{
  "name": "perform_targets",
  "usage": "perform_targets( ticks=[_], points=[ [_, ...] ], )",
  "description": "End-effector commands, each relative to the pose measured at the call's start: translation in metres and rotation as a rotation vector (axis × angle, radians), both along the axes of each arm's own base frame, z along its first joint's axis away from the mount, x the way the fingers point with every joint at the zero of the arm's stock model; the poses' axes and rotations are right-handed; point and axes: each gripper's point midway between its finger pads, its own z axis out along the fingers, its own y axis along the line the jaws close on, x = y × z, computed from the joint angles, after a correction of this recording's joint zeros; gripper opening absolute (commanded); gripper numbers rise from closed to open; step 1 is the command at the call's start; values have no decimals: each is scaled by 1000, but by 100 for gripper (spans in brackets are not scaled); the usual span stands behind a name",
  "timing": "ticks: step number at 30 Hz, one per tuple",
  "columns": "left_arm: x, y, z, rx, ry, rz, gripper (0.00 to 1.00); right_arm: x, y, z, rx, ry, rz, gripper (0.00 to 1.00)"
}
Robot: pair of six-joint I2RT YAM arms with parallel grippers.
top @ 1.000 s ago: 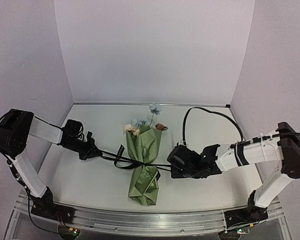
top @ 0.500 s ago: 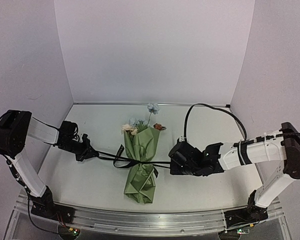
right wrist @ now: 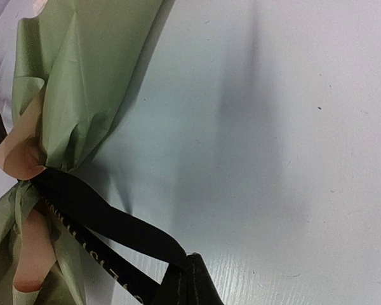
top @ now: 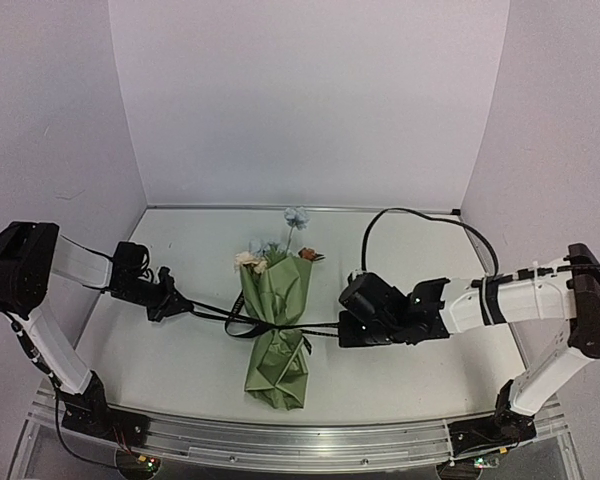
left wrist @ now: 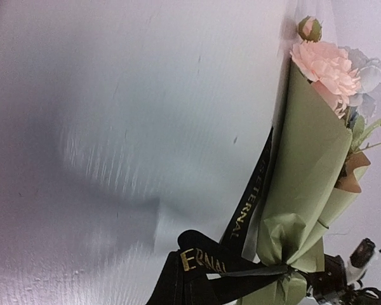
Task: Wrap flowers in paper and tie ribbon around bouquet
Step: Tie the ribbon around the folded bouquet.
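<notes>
Tabletop (top: 180,370): the bouquet (top: 277,300) lies near the middle, blooms toward the back wall, foot toward me. Over the last second the whole bundle has slid a little to the left and its waist looks more pinched.

Paper (left wrist: 305,171): an olive cone with a tan lining showing at the folds, gathered tight where the band crosses it. The wrap step looks done.

Left tool (top: 180,308): clenched on one end of the ribbon (top: 212,316). It has drawn outward to the left since a second ago, dragging the bouquet with it.

Right tool (top: 345,328): clenched on the other end, just beside the paper. It has hardly shifted.

The ribbon now runs nearly straight from tool to tool through the waist. I read this as the cinching pull of the tie. The left wrist view shows gold lettering and a small slack loop near the waist. Whether a true knot or only one crossing sits there I cannot tell, because the paper folds hide it.

Flowers (top: 263,255): cream and pale blue heads above the cone mouth, one tall stem (top: 295,215) leaning slightly right.

Around: a black cable (top: 420,214) arcs over the far right of the tabletop, well apart from the bouquet. Nothing blocks either pull. My worry is the bundle skating left, since only the ribbon restrains it.
</notes>
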Motion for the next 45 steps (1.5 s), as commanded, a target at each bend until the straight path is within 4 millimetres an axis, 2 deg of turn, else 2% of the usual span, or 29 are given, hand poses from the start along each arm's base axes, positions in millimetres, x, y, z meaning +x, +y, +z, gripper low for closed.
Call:
perform_targets(
  ticks=[1,4,9,11,15,18,20,23,25,30,32,37,40,45],
  points=[
    [50,13,19,186,-190,26,0,2,-13,-8,-255,97,176,0],
    [54,5,25,195,-208,-11,0,18,-3,-9,-246,157,183,0],
    [58,-4,27,184,-217,-45,1,43,0,-18,-213,216,145,0],
    [59,-8,29,178,-221,-57,1,49,2,-18,-205,220,149,3],
    [60,-16,28,169,-215,-78,2,52,5,-11,-174,227,179,23],
    [61,-19,28,165,-212,-86,3,48,1,-4,-169,213,195,44],
    [61,-19,26,170,-203,-87,4,43,-6,-1,-173,206,193,49],
    [61,-20,23,171,-192,-86,3,33,-13,4,-154,177,198,50],
    [62,-20,22,170,-185,-86,3,23,-16,0,-150,159,209,52],
    [64,-20,19,176,-170,-85,2,18,-24,-4,-124,101,172,51],
    [64,-21,18,173,-166,-89,2,13,-13,-4,-79,94,185,46],
    [66,-21,18,173,-158,-96,1,-6,34,-14,-28,122,294,39],
    [66,-21,18,178,-158,-99,1,-1,52,-30,3,135,288,39],
    [67,-21,20,179,-160,-103,0,10,68,-50,26,142,253,38]
  ],
)
